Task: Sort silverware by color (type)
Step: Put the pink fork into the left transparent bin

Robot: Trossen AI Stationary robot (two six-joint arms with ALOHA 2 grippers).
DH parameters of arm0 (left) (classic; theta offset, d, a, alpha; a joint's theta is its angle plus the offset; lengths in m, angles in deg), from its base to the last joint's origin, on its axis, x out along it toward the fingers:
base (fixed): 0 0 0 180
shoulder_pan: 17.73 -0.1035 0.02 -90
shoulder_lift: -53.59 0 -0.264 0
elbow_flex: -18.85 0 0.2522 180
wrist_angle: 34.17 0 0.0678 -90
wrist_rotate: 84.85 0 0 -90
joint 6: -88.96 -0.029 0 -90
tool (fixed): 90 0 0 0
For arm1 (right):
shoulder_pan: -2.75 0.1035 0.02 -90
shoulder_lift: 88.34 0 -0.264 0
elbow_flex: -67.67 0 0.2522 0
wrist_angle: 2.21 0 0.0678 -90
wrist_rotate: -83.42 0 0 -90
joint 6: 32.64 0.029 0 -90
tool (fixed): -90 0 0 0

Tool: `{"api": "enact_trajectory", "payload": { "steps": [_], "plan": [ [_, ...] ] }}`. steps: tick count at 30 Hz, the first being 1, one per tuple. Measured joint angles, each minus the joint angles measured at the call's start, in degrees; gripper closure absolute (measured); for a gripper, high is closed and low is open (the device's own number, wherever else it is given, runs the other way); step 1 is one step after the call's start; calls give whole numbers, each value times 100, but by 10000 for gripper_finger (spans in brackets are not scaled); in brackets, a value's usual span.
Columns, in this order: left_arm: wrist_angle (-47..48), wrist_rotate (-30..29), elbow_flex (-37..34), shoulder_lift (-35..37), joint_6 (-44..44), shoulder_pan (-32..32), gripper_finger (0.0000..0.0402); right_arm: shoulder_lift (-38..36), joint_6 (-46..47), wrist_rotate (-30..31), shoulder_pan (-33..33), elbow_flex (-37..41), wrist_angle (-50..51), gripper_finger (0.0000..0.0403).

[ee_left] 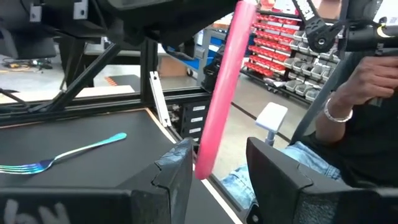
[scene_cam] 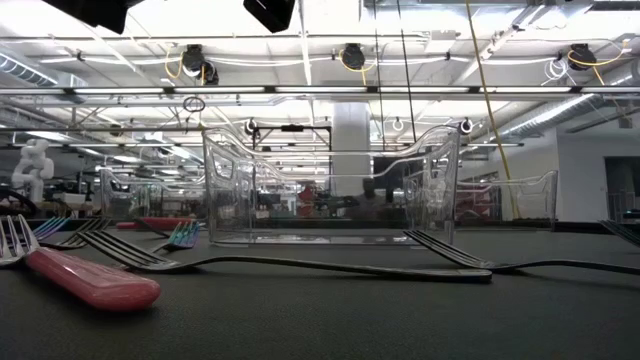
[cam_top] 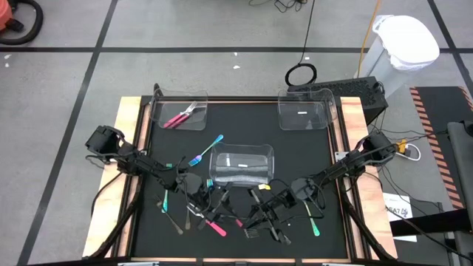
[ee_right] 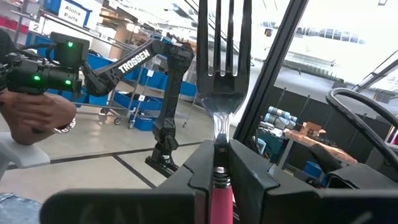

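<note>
While the right pincer grips a pink fork and the left is open at a pink handle, clear bin [cam_top: 241, 165] between.

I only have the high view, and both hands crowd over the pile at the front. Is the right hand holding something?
Observer: Yes. The right hand is shut on a pink-handled fork, gripped just below the tines.
Operator: And the left hand?
Observer: A pink handle sits at the left hand. It is not clamped.
Operator: Anyone near the table?
Observer: A person is close beyond the edge of the table, seen in the left wrist view.
</note>
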Motion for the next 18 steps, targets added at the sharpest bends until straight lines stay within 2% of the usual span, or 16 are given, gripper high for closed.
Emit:
{"api": "enact_trajectory", "payload": {
  "steps": [10, 14, 18],
  "plan": [
    [-414, -9, 58, -385, -269, 2, 252, 0, -21, 10, -2, 0, -11, 371],
    [-412, 274, 109, -444, -308, -4, 252, -2, 22, 11, -2, -2, 29, 370],
    [-418, 310, 109, -439, -416, 0, 252, -2, 31, 9, -2, -2, 53, 370]
  ]
}}
